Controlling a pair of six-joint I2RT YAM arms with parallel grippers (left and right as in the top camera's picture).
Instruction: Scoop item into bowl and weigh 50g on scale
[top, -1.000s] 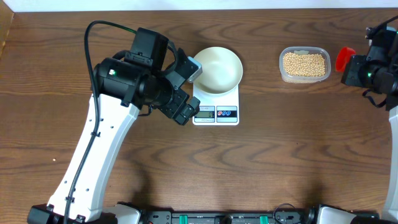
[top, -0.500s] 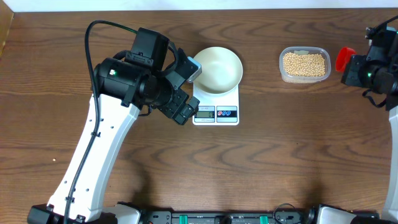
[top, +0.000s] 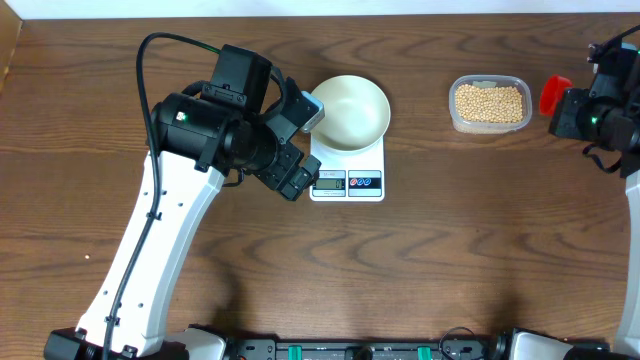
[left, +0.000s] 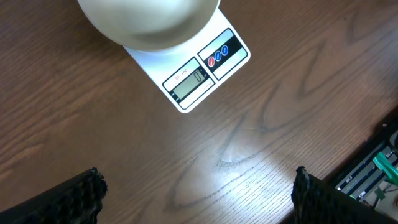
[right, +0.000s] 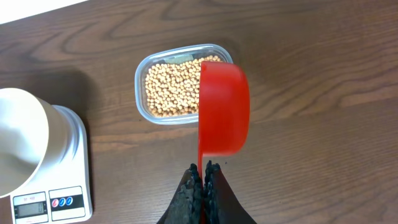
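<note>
The soybeans (top: 489, 104) lie in a level pale-tan layer in a clear plastic tub (top: 452, 112) at the far right of the bench (top: 470, 250). Just right of the tub hangs a red scoop (right: 224, 106), turned on edge. The right end effector (right: 201, 173) is clenched on its thin handle, with that arm at the bench's right edge. Well to the left, the white bowl (top: 350, 112) sits on the digital scale (top: 347, 182) with no beans in it. The left arm reaches in from the near left. Its end effector (top: 303, 148) is spread wide and grasps nothing, just beside the scale's left edge.
</note>
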